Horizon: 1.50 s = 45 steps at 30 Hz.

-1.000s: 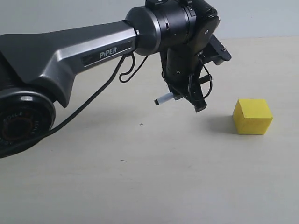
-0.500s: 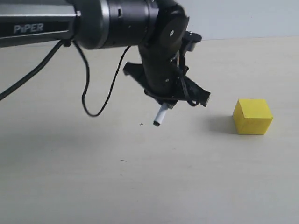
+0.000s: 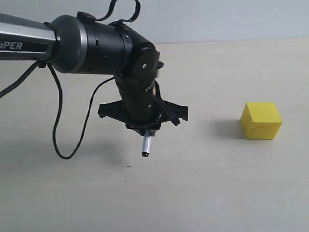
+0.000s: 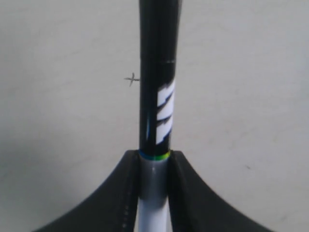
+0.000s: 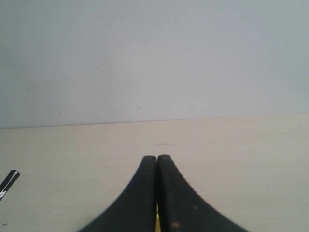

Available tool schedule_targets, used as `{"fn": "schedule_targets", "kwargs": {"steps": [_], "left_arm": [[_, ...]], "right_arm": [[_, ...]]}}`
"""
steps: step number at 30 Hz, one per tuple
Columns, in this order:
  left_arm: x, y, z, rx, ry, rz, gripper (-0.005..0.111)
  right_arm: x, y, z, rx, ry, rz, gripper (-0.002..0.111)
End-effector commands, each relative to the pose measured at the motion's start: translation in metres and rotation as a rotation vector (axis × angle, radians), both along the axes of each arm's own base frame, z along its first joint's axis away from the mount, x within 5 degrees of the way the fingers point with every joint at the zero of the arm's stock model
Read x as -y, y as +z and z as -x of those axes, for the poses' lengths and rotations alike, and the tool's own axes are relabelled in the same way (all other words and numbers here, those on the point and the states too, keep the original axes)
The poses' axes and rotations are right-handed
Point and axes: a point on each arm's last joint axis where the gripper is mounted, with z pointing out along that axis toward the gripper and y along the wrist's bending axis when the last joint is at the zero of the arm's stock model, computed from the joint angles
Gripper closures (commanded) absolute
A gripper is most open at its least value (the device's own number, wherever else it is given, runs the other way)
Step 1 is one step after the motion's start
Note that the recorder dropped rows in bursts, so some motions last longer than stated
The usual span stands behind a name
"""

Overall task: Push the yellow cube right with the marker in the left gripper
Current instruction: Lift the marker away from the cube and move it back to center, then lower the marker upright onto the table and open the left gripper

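The yellow cube [image 3: 261,121] rests on the pale table at the right of the exterior view. Well to its left, my left gripper [image 3: 145,129] points down, shut on the marker [image 3: 146,145], whose lower end hangs just above the table. In the left wrist view the marker [image 4: 157,96] runs out from between the black fingers [image 4: 116,193], white barrel in the grip and black label beyond. The left gripper [image 4: 154,155] and the cube are far apart. My right gripper [image 5: 157,157] is shut, with a thin yellow sliver showing low between its fingers.
The bulky black and silver left arm [image 3: 91,46] spans the upper left, and its black cable [image 3: 60,140] loops down to the table. A light wall [image 3: 231,19] bounds the far side of the table. Small dark marks [image 4: 131,79] dot the surface.
The left arm has swung left and toward the near side. The marker has turned from sideways to pointing straight down. The cube has stayed put.
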Motion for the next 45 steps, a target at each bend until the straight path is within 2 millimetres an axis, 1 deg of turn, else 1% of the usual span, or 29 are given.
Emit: {"fn": "schedule_targets", "kwargs": {"steps": [1,2,6,15,18,31,34,39,41,43,45], "left_arm": [[-0.012,0.002,-0.011,-0.041,0.033,0.042,0.107],[-0.014,0.002,-0.013,-0.037,0.040,0.045,0.107],[-0.011,-0.003,-0.016,-0.018,0.035,0.063,0.107],[-0.009,-0.030,-0.016,-0.068,0.045,0.033,0.107],[-0.008,-0.036,-0.017,-0.072,0.048,0.034,0.107],[-0.006,-0.038,-0.018,-0.062,0.050,0.045,0.106],[-0.006,-0.038,-0.018,-0.063,0.050,0.045,0.099],[-0.006,-0.038,-0.018,-0.057,0.050,0.050,0.077],[-0.005,-0.038,-0.019,-0.050,0.048,0.055,0.070],[-0.005,-0.037,-0.020,-0.042,0.048,0.062,0.067],[-0.005,-0.037,-0.020,-0.039,0.048,0.065,0.066]], "right_arm": [[0.000,-0.001,0.000,0.005,0.001,0.006,0.108],[0.000,-0.001,0.000,0.005,0.001,0.006,0.108],[0.000,-0.001,0.000,0.005,0.001,0.004,0.108],[0.000,-0.001,0.000,0.005,0.001,0.004,0.108],[0.000,-0.001,0.000,0.005,0.001,0.004,0.108],[0.000,-0.001,0.000,0.005,0.001,0.004,0.108],[0.000,-0.001,0.000,0.005,0.001,0.004,0.108],[0.000,-0.001,0.000,0.005,0.001,0.006,0.108],[0.000,-0.001,0.000,0.005,0.001,0.006,0.108],[0.000,-0.001,0.000,0.005,0.001,0.006,0.108],[0.000,-0.001,0.000,0.005,0.001,0.004,0.108]]}}
